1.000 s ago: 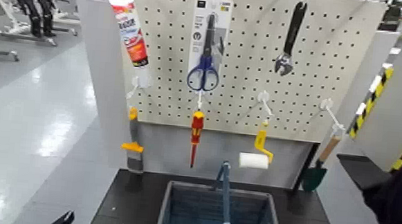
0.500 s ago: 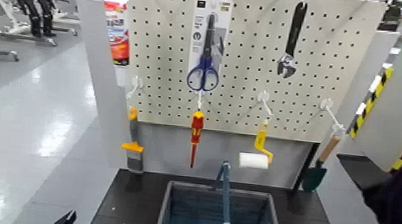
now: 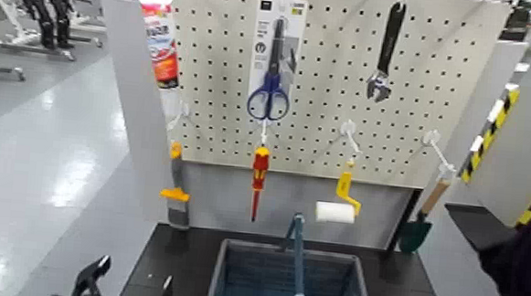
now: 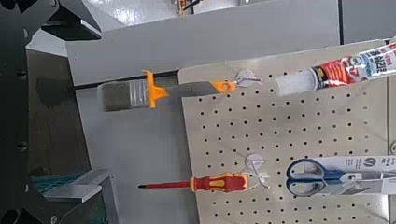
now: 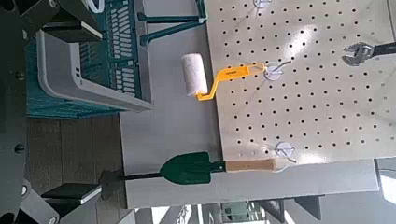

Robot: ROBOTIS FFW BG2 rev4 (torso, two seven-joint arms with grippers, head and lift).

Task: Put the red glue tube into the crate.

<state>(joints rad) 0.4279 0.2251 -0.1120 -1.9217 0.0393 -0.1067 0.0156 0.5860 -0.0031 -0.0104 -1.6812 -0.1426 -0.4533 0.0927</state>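
White-and-red glue tube (image 3: 161, 47) hangs top-left on pegboard (image 3: 325, 137), tilted, scissors (image 3: 271, 77) beside, screwdriver (image 3: 258, 179) below them. Crate (image 3: 221, 283) sits beneath on black table (image 3: 177, 261). Left gripper (image 3: 124, 286) low beside crate, fingers apart, empty. Right gripper's state: open.

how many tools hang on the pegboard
7: glue tube top left, scissors top centre, wrench top right, then brush, screwdriver, roller, trowel below, left to right. None seem hidden.
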